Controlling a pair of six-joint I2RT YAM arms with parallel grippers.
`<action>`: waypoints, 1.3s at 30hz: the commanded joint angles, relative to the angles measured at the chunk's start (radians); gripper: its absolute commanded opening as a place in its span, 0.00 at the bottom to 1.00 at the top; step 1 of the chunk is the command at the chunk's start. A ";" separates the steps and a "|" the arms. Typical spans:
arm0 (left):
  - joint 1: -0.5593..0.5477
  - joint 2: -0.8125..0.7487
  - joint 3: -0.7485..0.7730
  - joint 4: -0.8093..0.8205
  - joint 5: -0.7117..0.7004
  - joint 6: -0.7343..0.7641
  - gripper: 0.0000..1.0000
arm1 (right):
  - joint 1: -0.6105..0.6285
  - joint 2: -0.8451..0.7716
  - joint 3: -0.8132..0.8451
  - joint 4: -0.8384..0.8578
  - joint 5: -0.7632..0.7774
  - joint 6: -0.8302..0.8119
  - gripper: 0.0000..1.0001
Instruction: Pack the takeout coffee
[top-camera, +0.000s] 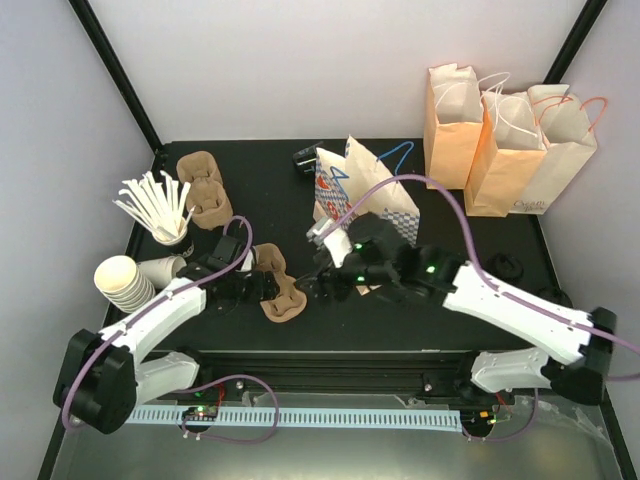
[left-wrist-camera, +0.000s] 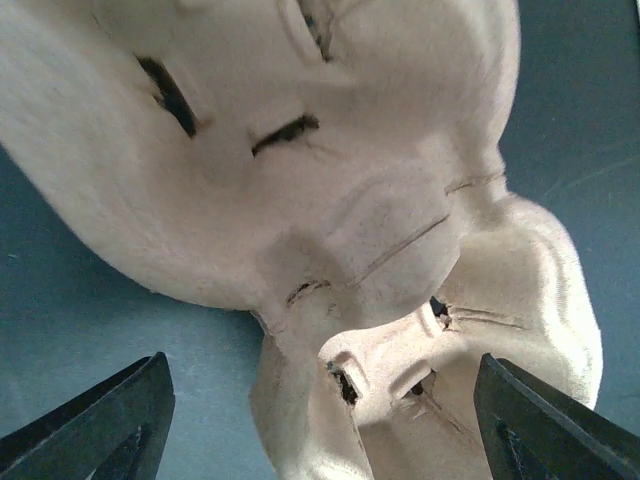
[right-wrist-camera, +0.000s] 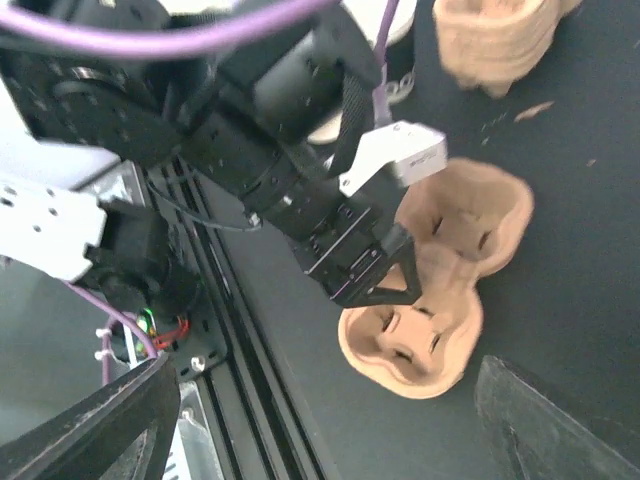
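Note:
The small black cup with its lid cannot be made out for sure; a small black thing (top-camera: 305, 158) sits at the back behind the patterned paper bag (top-camera: 365, 190). A brown moulded-pulp cup carrier (top-camera: 282, 292) lies at the front middle of the black table. My left gripper (top-camera: 262, 286) is open just above it; in the left wrist view the carrier (left-wrist-camera: 330, 200) fills the frame between the wide-apart jaws (left-wrist-camera: 325, 435). My right gripper (top-camera: 325, 284) is open and empty just right of the carrier, which also shows in the right wrist view (right-wrist-camera: 440, 300).
A stack of pulp carriers (top-camera: 205, 188), a cup of wooden stirrers (top-camera: 160, 210) and stacked cream paper cups (top-camera: 125, 282) stand on the left. Three paper bags (top-camera: 500, 140) stand at the back right. Black lids (top-camera: 505, 265) lie at the right.

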 joint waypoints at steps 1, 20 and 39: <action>-0.002 0.028 -0.037 0.125 0.118 -0.057 0.84 | 0.047 0.084 -0.063 0.106 0.068 0.054 0.83; 0.214 0.338 0.113 0.408 0.242 0.136 0.55 | -0.055 0.507 -0.094 0.206 0.132 0.220 0.81; 0.159 0.081 0.120 0.130 -0.134 0.085 0.62 | -0.070 0.412 -0.141 0.259 0.275 0.203 0.81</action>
